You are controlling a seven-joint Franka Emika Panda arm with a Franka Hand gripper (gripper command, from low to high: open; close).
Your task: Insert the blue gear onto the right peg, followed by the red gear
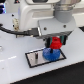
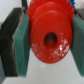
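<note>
In the exterior view my gripper (image 1: 55, 45) hangs over the white plate with a black border (image 1: 35, 61), shut on the red gear (image 1: 55, 43). The blue gear (image 1: 49, 53) lies flat on the plate's half toward the exterior view's right, just below and beside the red gear. I cannot make out the right peg; the gears and the gripper hide that spot. The wrist view is filled by the red gear (image 2: 42, 25) with its centre hole, clamped between two green pads (image 2: 22, 47) of the gripper (image 2: 49, 44).
The arm's white body (image 1: 42, 12) takes up the top of the exterior view, with a black cable (image 1: 10, 31) running off toward its left. The plate rests on a pale table (image 1: 15, 70).
</note>
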